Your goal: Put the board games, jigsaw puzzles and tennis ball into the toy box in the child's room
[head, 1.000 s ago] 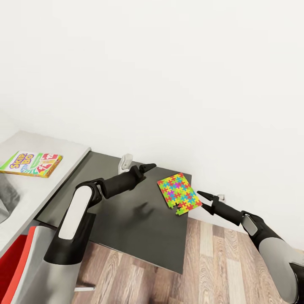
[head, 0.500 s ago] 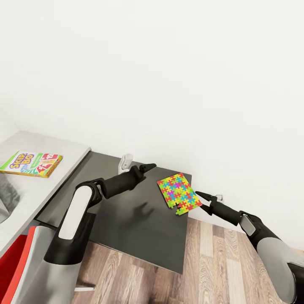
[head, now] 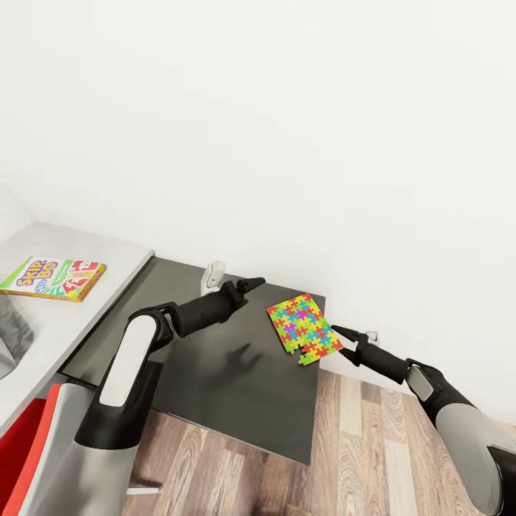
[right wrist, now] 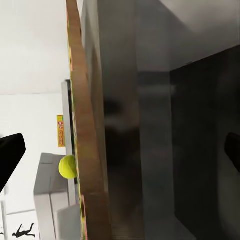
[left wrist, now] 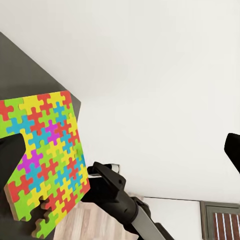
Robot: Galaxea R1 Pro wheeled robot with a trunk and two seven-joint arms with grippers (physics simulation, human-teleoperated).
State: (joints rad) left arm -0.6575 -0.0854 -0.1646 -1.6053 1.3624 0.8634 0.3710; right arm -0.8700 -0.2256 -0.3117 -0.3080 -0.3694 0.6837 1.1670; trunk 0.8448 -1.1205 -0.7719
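Note:
A multicoloured jigsaw puzzle (head: 304, 327) lies flat at the right end of the dark grey table (head: 215, 365), with its corner over the edge. My right gripper (head: 338, 338) is open, level with the table top at that overhanging edge. In the right wrist view the puzzle's brown edge (right wrist: 87, 150) lies between the fingers, and I cannot tell whether they touch it. The tennis ball (right wrist: 67, 167) shows far behind it. My left gripper (head: 254, 281) hovers open above the table, left of the puzzle (left wrist: 45, 160). One board game (head: 54, 278) lies on the light grey wing.
A small white object (head: 213, 276) stands at the wall behind my left arm. A grey shape (head: 11, 337) and a red one (head: 21, 444) sit at the left edge. Wood-plank floor (head: 373, 459) lies below the table's right end. The white wall is close behind.
My right gripper has crept left, closer to the puzzle's overhanging edge. The left arm and the puzzle have not moved.

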